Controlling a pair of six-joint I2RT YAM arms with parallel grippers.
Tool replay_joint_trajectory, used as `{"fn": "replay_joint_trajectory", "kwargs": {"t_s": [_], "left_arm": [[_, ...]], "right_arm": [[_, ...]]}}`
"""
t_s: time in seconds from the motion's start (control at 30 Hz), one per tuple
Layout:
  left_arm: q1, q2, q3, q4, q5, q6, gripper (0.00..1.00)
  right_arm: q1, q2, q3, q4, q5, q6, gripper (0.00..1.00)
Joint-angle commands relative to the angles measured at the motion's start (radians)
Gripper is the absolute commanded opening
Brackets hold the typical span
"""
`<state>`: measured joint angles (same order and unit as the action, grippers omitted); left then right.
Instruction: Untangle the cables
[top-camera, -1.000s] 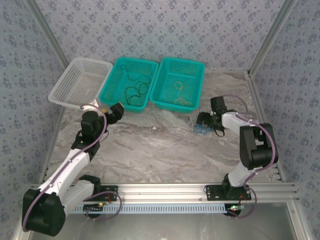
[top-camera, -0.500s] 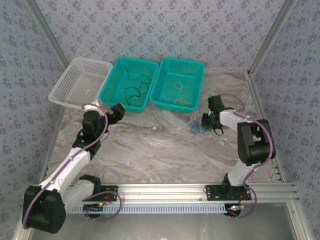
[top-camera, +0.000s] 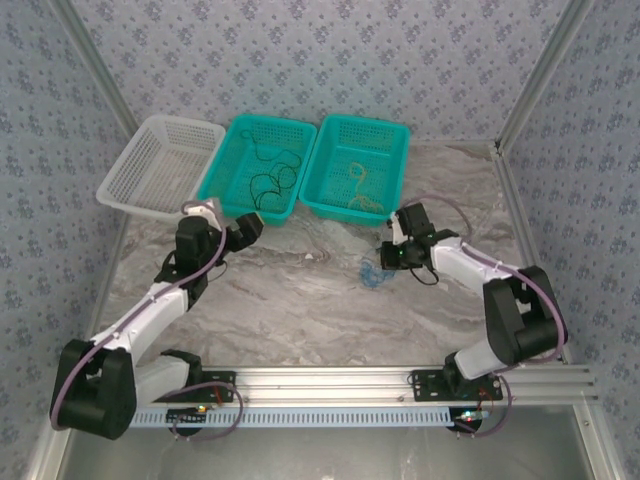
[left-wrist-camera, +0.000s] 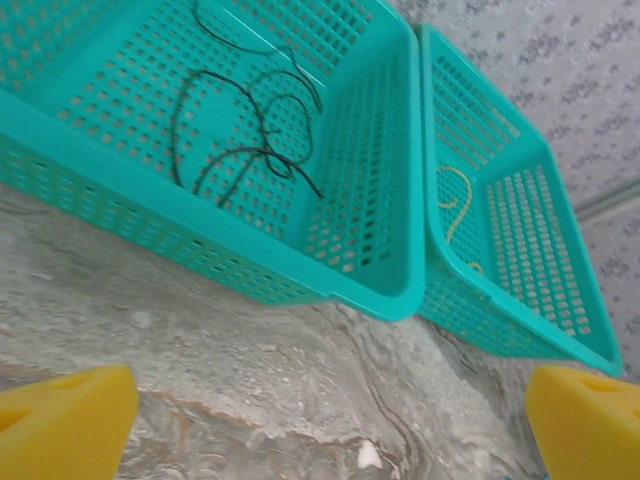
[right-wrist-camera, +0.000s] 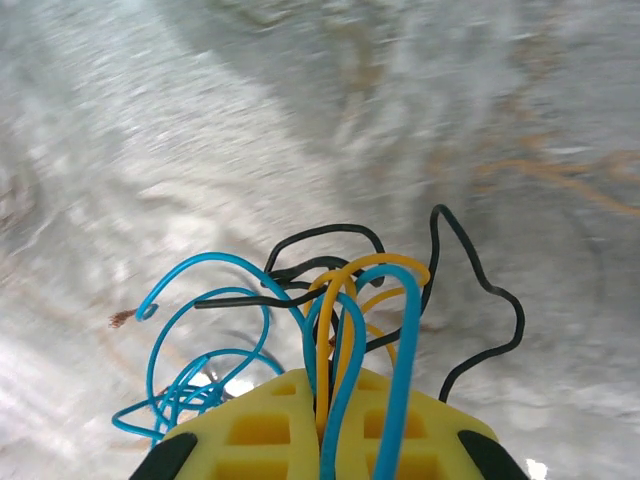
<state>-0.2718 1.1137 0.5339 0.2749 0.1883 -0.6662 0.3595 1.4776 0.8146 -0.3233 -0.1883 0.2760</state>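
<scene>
- The white basket (top-camera: 160, 165) sits at the 10 o'clock corner of the table (top-camera: 300, 310).
- The left gripper (top-camera: 245, 230) hangs at the 6 o'clock side of the left teal basket (top-camera: 222, 170). Its fingers are released and spread wide. In the left wrist view the yellow fingertips (left-wrist-camera: 60, 420) stand at the two lower corners, with bare table between them.
- The left teal basket holds a loose black cable (left-wrist-camera: 250, 130).
- The right teal basket (top-camera: 395, 170), touching the left one, holds a yellow cable (left-wrist-camera: 455, 200).
- The cable tangle (top-camera: 372, 272), made of blue, yellow and black strands, lies on the table at 6 o'clock of the right teal basket.
- The right gripper (top-camera: 387, 257) is at 2 o'clock of the tangle. Its yellow pads (right-wrist-camera: 250, 430) are clenched on blue and yellow loops of the cable tangle (right-wrist-camera: 340, 290). The black strands trail free toward 12 o'clock and the loose blue loops toward 9 o'clock in the right wrist view.
</scene>
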Motion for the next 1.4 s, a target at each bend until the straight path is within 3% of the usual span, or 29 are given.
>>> {"fn": "replay_joint_trajectory", "kwargs": {"t_s": [0.0,0.17,0.47,0.67,1.0,1.17,1.37], "left_arm": [[-0.024,0.031,0.069,0.055,0.138,0.046,0.99],[-0.079,0.085,0.12,0.008,0.247,0.173,0.99],[-0.21,0.218,0.126,-0.017,0.274,0.283,0.93],[-0.273,0.234,0.031,0.104,0.239,0.238,0.91],[-0.385,0.263,0.003,0.086,0.127,0.119,0.73],[-0.423,0.334,0.033,0.089,0.154,0.075,0.67],[-0.457,0.447,0.104,0.108,0.199,0.044,0.56]], "right_arm": [[0.051,-0.043,-0.028,0.071,-0.054,-0.05,0.05],[0.111,-0.036,-0.028,0.121,-0.077,-0.067,0.06],[0.197,0.012,-0.02,0.207,-0.08,-0.02,0.07],[0.184,0.026,-0.04,0.235,-0.066,0.099,0.05],[0.133,0.113,-0.065,0.209,0.035,0.188,0.05],[0.136,0.161,-0.05,0.164,0.088,0.206,0.01],[0.127,0.166,-0.083,0.21,0.069,0.235,0.0]]}}
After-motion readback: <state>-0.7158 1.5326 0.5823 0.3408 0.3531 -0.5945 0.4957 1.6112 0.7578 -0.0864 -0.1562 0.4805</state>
